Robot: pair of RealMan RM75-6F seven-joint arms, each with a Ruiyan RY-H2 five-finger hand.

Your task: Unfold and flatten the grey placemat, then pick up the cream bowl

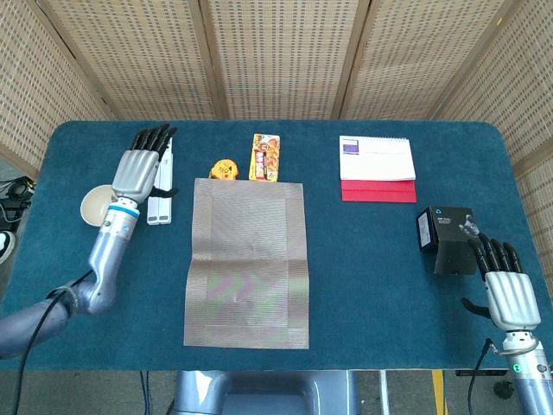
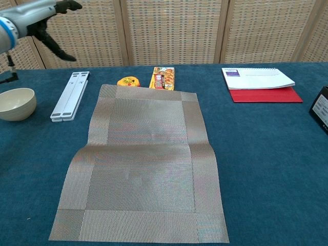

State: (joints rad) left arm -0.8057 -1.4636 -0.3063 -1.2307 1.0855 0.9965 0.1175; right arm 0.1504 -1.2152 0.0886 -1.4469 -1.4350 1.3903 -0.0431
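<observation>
the blue tabletop (image 1: 363,259) carries the grey placemat (image 1: 248,262), which lies spread open near the middle of the front edge, a slight ridge crossing it at mid-length. the left arm (image 1: 99,264) reaches up from the front left corner, its left hand (image 1: 138,166) raised above the tabletop, fingers straight and apart, holding nothing, hovering between the cream bowl (image 1: 97,206) and the white folding stand (image 2: 70,95). the bowl sits near the left edge. the right hand (image 1: 505,290) hovers at the front right corner, fingers spread and empty, just beside a black box (image 1: 447,239).
</observation>
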